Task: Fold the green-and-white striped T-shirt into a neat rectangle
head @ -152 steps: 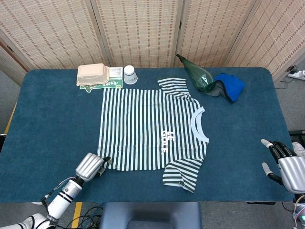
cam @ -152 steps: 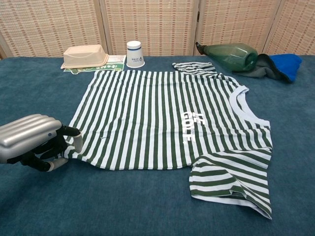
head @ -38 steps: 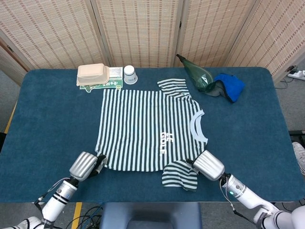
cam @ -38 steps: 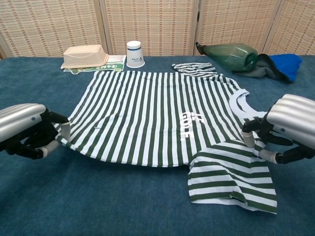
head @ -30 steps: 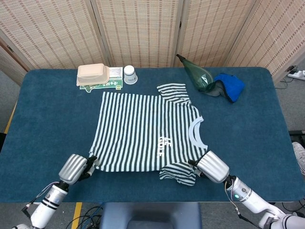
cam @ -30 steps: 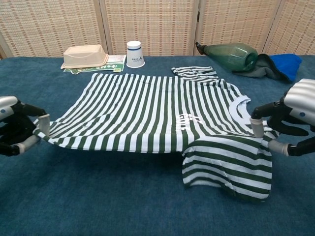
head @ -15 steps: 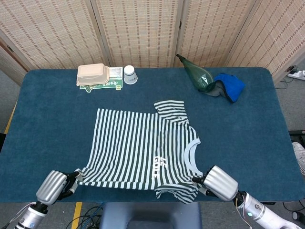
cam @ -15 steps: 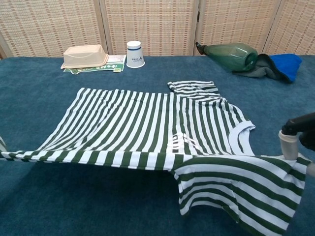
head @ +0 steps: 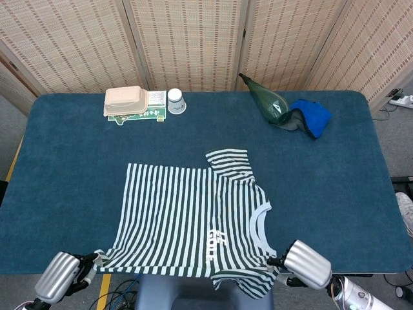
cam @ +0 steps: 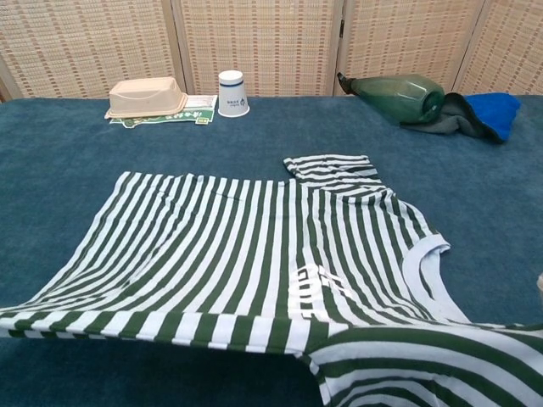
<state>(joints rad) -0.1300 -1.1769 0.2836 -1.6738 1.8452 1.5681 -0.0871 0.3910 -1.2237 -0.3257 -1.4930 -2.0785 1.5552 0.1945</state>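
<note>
The striped T-shirt lies sideways at the near edge of the tabletop, collar to the right. The left robot hand pinches its near left corner. The right robot hand pinches the near shoulder. The rest of the shirt stretches away from both hands.

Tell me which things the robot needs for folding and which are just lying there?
Needed: the striped T-shirt, the left hand and right hand holding its near edge.

Just lying there: the paper cup, takeout box, green bottle, blue cloth.
</note>
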